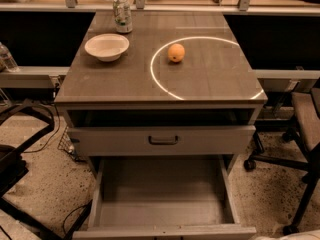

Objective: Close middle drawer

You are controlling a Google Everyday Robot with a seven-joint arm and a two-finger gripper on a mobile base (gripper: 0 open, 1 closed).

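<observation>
Grey middle drawer (160,201) pulled far out, floor bare; pincer (294,235) at bottom-right edge, state cannot tell.

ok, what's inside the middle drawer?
The middle drawer is pulled out; the grey floor that shows is bare. Its rear part lies under the top drawer, hidden. The gripper sits at the picture's bottom right edge, right of the drawer front.

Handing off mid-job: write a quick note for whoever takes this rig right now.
End effector: only a pale sliver shows at the bottom right edge of view, right of the open drawer's front corner.
Middle drawer: pulled far out, box looks empty.
Done: nothing visible yet.
Left: reach its front panel and push it fully in.
</observation>
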